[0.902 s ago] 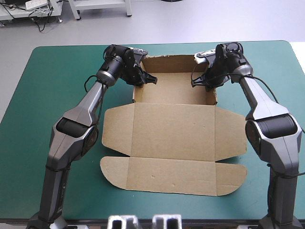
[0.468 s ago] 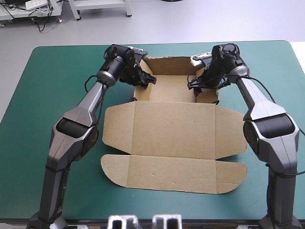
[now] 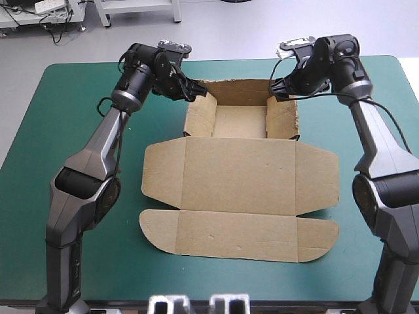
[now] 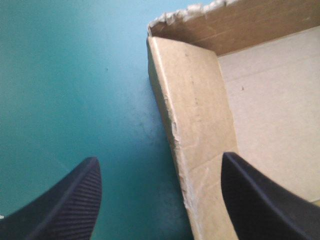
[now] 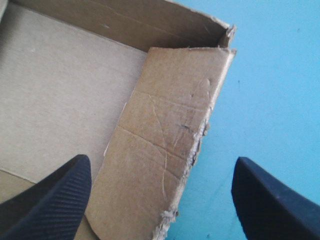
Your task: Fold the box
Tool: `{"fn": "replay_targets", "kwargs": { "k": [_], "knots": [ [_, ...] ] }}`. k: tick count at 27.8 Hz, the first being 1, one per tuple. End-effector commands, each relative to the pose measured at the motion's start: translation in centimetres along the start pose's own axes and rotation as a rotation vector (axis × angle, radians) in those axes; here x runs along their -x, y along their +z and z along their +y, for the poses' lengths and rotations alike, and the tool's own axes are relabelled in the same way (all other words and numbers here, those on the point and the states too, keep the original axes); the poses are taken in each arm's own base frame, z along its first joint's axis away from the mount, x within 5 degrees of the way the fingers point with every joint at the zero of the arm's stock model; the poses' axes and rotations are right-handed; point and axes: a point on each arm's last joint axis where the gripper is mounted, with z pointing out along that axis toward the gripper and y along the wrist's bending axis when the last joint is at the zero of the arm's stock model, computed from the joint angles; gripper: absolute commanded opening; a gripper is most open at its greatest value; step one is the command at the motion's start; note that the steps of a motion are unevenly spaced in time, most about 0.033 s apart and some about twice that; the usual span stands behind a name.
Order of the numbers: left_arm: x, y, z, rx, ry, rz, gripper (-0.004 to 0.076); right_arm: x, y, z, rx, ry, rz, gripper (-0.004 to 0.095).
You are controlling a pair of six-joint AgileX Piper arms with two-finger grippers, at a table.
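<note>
Wrist views: left gripper (image 4: 159, 160) and right gripper (image 5: 161, 159) wide apart, empty, each poised above a raised side wall of box (image 3: 239, 121), lying on table (image 3: 72, 150), lid (image 3: 239, 180) flat; probably light, stiff, frayed board, best pinched at wall's top edge.

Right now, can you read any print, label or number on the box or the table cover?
None readable. The box is plain brown board in every view, no print or label; the teal-green cover is unmarked too.
</note>
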Motion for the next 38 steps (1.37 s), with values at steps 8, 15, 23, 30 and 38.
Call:
{"fn": "replay_targets", "kwargs": {
  "k": [8, 15, 23, 30, 38],
  "knots": [
    [-1.3, -15.0, -1.4, -0.151, 0.179, -0.218, 0.0136, -1.6, -14.9, 2.4, 0.136, -0.190, -0.309, 0.0391],
    [-5.7, -17.6, -1.0, -0.129, 0.302, -0.149, -0.0008, -5.5, -17.8, 2.8, 0.102, -0.326, -0.299, 0.0033],
    [-12.5, -15.8, -0.4, -0.130, 0.338, 0.016, -0.0010, -10.5, -14.5, 3.0, 0.129, -0.365, -0.156, -0.0024],
    [-17.2, -13.4, 0.1, -0.113, 0.249, -0.014, -0.0010, -12.9, -9.4, 2.9, 0.133, -0.284, -0.168, -0.0024],
    [-21.2, -14.5, 0.7, -0.073, 0.171, -0.119, -0.0010, -13.1, -7.3, 2.4, 0.069, -0.260, -0.265, -0.0022]
  ]
}}
